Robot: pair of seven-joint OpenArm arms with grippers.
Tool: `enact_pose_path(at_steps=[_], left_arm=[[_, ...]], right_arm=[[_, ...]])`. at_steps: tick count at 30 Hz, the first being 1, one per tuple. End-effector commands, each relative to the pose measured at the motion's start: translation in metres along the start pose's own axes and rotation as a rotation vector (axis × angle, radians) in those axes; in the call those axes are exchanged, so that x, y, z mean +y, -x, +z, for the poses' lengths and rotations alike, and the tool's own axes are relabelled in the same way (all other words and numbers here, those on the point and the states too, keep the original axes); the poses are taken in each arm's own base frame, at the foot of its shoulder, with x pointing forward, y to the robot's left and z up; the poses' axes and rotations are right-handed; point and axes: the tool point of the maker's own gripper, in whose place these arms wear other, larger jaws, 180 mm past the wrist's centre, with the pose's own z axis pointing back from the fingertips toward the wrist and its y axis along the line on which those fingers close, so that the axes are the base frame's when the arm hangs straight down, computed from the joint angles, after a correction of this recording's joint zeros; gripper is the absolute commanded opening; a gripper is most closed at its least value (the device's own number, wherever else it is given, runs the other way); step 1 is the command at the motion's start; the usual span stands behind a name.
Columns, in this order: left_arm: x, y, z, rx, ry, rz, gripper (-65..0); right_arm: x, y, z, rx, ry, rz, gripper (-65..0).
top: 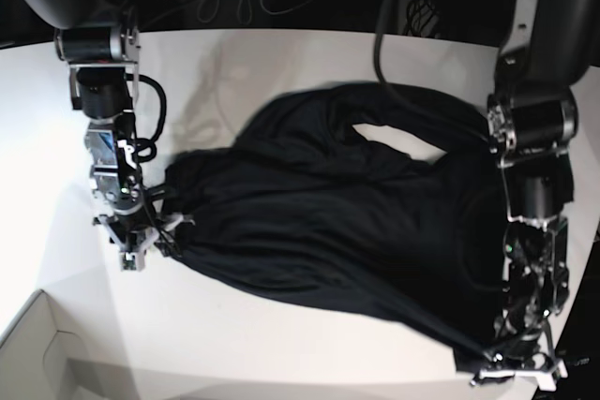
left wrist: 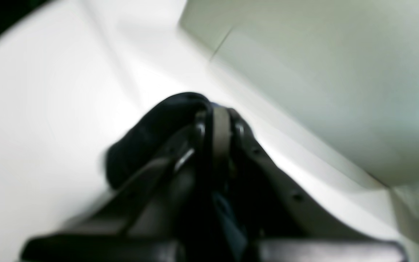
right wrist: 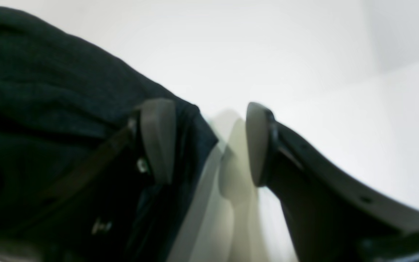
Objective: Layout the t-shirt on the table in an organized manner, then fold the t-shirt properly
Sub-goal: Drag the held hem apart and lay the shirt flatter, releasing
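Black t-shirt (top: 328,222) lies crumpled across the white tabletop (top: 281,53), stretched diagonally btwn two arms, mid layout stage. Left gripper (top: 518,369), jaws pressed together on a corner of the cloth at the near edge; right gripper (right wrist: 209,142), jaws spread, one pad over the hem, nothing gripped yet. Judgement: right arm should close on the hem edge w/ a firm bite, then both pull apart evenly, low to the surface, so folds drop out w/o dragging the garment off the edge. Fabric is soft, matte knit, bunched in ridges near the collar; tabletop smooth, curved at the rim. Pale cardboard box (top: 42,353) sits at the near corner.
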Motion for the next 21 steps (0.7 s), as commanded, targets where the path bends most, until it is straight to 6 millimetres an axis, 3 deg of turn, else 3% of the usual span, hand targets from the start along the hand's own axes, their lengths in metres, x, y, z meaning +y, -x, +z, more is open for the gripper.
enact_pose_path(at_steps=[1,3,7,12,15,18,21], left_arm=[[-0.010,-0.022,-0.004,-0.058,0.015,-0.026,-64.4],[-0.011,-0.009,-0.009,-0.056,0.008,-0.090,-61.4],[-0.022,0.027,-0.012,-0.041,0.025,-0.202,-41.5],[-0.016,0.052,-0.006,-0.024,0.026,-0.218,-20.1],[-0.006,0.059,0.003,-0.026,0.031,-0.234,-13.5],[0.023,0.051,0.018,-0.059,0.014,-0.253,-12.8],[0.051,0.058,0.039,-0.023,-0.011,-0.233,-12.8]], right_arm=[[-0.020,0.043,0.008,0.160,0.045,0.050,-33.5],[-0.026,0.049,0.012,0.168,0.053,0.056,-33.5],[-0.037,0.052,0.014,0.171,0.071,0.048,-33.5],[-0.053,0.025,0.026,0.073,0.114,0.006,-33.5],[-0.059,0.002,0.049,-0.019,0.137,0.025,-33.5],[-0.043,-0.012,0.076,-0.075,0.121,0.053,-33.5],[-0.026,-0.019,0.099,-0.120,0.101,0.066,-33.5]])
